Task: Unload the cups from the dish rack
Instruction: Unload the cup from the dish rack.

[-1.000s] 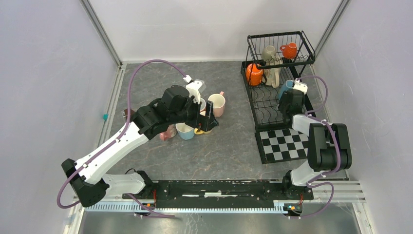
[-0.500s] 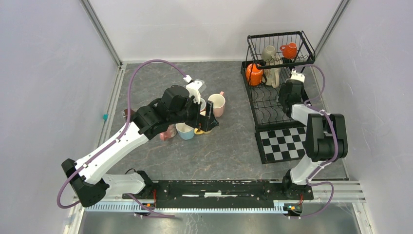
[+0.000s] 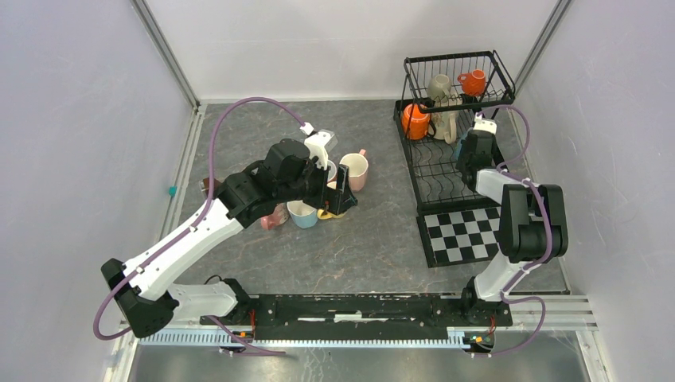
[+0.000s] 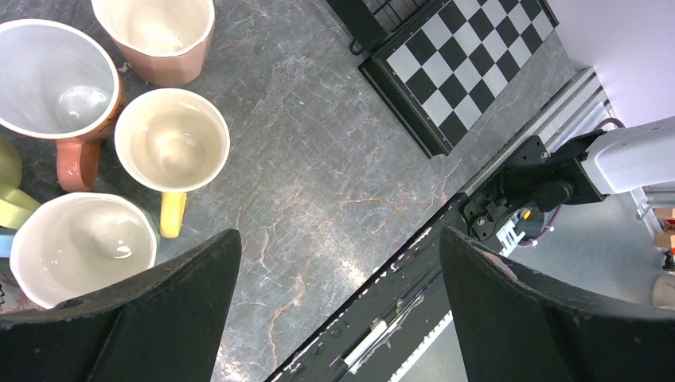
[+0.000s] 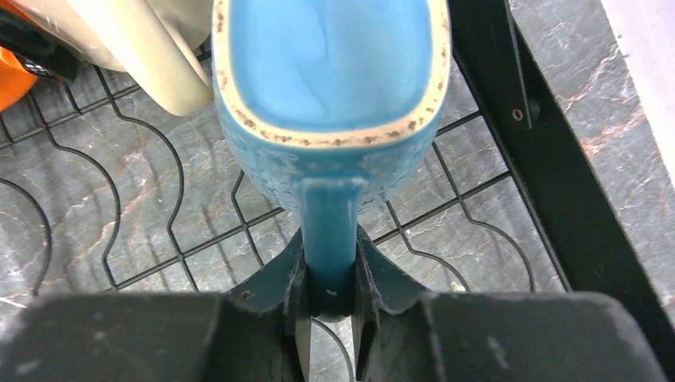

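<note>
The black wire dish rack (image 3: pixel 503 86) stands at the far right. Its upper tier holds an orange mug (image 3: pixel 474 81) and a grey-olive mug (image 3: pixel 438 85). The lower tier (image 5: pixel 103 239) holds an orange mug (image 3: pixel 415 121) and a cream mug (image 3: pixel 446 123). My right gripper (image 5: pixel 328 298) is shut on the handle of a blue mug (image 5: pixel 326 72) over the lower tier. My left gripper (image 4: pixel 338 239) is open and empty above the unloaded mugs on the table: a pink one (image 4: pixel 159 32), a salmon-handled one (image 4: pixel 52 79), a yellow-handled one (image 4: pixel 171 139) and a light blue one (image 4: pixel 79 247).
A black-and-white checkered mat (image 3: pixel 466 235) lies in front of the rack. A brown wedge-shaped object (image 3: pixel 208 185) lies left of the mug group. Walls close in on both sides, and the arms' mounting rail (image 3: pixel 358 310) runs along the near edge.
My right gripper has moved farther into the rack's lower tier, and its body now covers the blue mug in the top view. The left arm has not moved.
</note>
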{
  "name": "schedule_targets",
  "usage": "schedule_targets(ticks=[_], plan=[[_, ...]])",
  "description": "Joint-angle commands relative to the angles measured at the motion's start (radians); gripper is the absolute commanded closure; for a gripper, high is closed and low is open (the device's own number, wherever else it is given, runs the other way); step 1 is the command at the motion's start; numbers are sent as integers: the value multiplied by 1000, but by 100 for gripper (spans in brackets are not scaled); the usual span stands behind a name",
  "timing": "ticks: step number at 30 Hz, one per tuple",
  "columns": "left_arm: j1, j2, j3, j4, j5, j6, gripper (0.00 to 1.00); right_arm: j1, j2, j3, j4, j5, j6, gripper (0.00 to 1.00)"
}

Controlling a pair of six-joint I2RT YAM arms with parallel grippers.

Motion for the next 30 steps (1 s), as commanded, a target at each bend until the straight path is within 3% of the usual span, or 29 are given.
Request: schedule_targets(ticks=[1,4,18,30], plan=[[4,2,13,26,3,-17,0,0,8,39,-3,23,-18,91],[5,0,10,30,5,-25,0,0,-23,30,-21,38,-17,100],[9,-11,-21,92,9,-122,0,3,-258,-16,-158,55,86,100],[42,-26,-54,169,47,-214,0,27,-551,-86,-330,-40,133,100]])
